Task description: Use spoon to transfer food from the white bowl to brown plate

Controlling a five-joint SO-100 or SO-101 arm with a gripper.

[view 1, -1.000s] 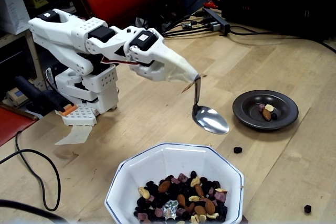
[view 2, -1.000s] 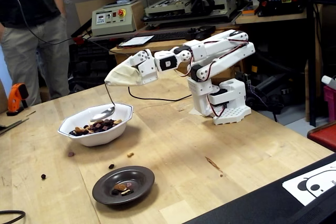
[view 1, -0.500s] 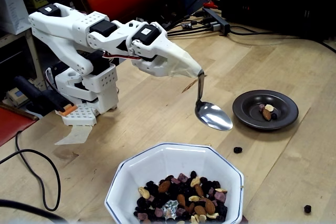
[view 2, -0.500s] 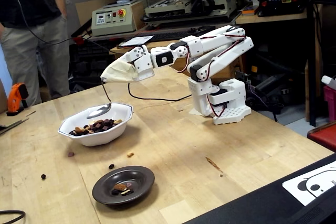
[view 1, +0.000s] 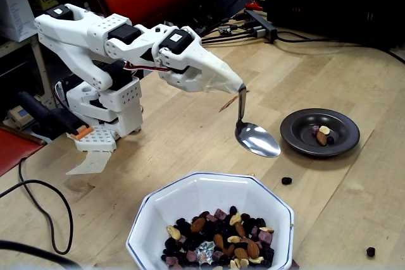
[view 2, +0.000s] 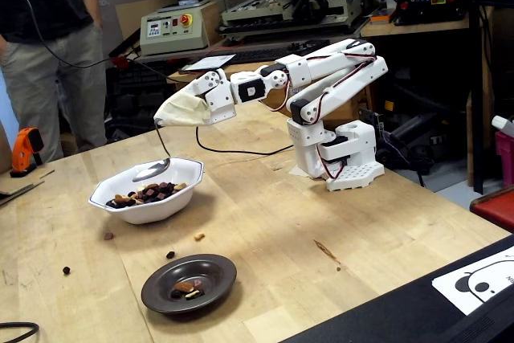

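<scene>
Spoon: the spoon (view 1: 255, 136) hangs from my pincer (view 1: 240, 88) by the top of its handle, the oval part low and empty, in the air between the bowl (view 1: 190, 197) and the plate (view 1: 297, 138). In the other fixed view it (view 2: 152, 169) seems just over the far rim of the bowl (view 2: 161, 206).

Pincer: my pincer (view 2: 161, 122) is closed tight on the thin handle of the spoon; I see no gap between the jaws.

Why held so: I judge the grip at the handle end lets the oval part reach down into the food while my arm stays above the rim.

Bowl: it stands near the front edge in one fixed view and holds the food (view 1: 218, 238), a heap of almonds, cashews, raisins and purple bits on the side near the camera.

Plate: dark and shallow, well apart from the bowl; it carries only a few pieces (view 1: 321, 135) in its centre.

Table: some loose pieces (view 1: 286, 180) lie on the table (view 1: 190, 131) between bowl and plate, one more (view 1: 370, 251) far right.

Stage: I judge a few pieces are already on the plate, and the empty spoon must scoop next.

Risk: the hanging spoon may swing and drop pieces.
</scene>
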